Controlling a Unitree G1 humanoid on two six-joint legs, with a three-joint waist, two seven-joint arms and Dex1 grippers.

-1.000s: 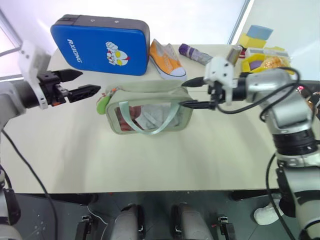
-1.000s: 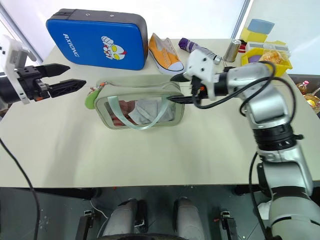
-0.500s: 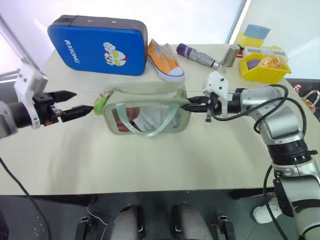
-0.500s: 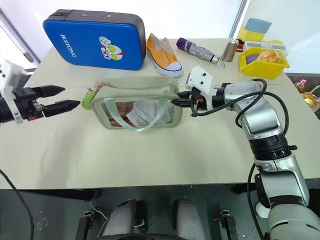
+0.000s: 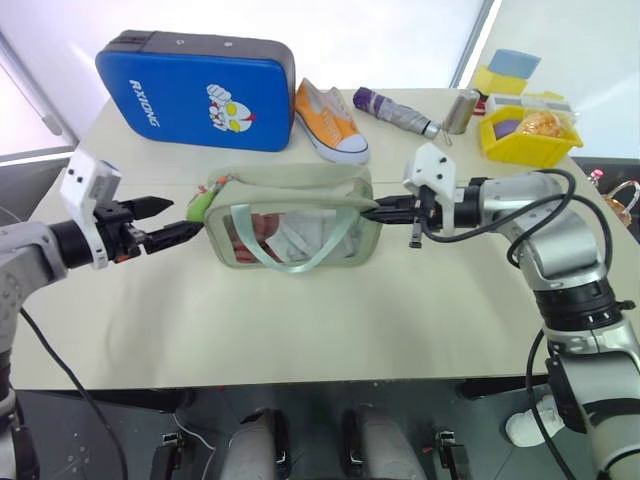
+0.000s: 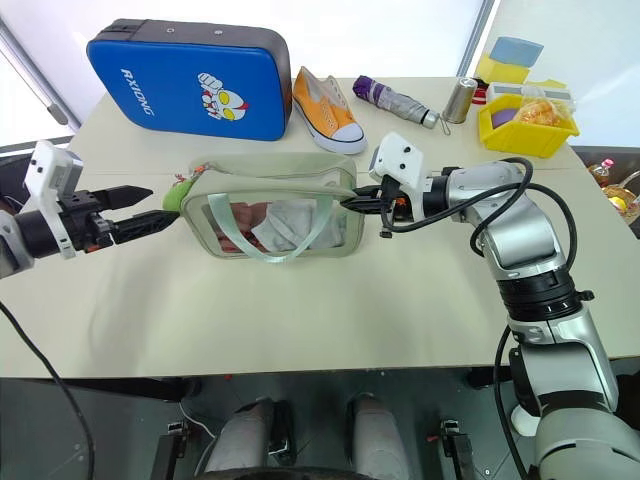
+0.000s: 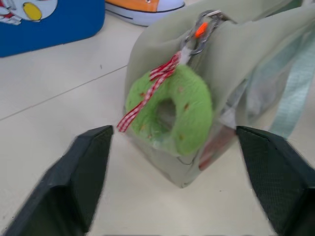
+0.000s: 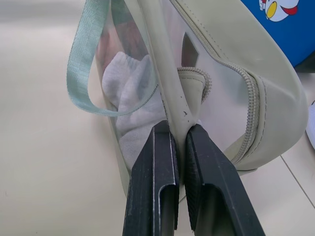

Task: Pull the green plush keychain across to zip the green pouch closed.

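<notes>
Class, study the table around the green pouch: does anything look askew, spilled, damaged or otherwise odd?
Nothing looks spilled or damaged. The green pouch stands upright, its near strap looping down the clear side. The green plush keychain hangs at the pouch's end between the left tool's open fingers. The right tool pinches the pouch's other end.

We count one pouch [image 5: 292, 216] at the table centre, with one keychain [image 7: 170, 109] at its 9 o'clock end. At 11 o'clock is one blue case [image 5: 198, 88]. At 12 one shoe [image 5: 328, 121], at 1 one umbrella [image 5: 396, 110], one can [image 5: 461, 110], one yellow bin [image 5: 527, 135].
</notes>
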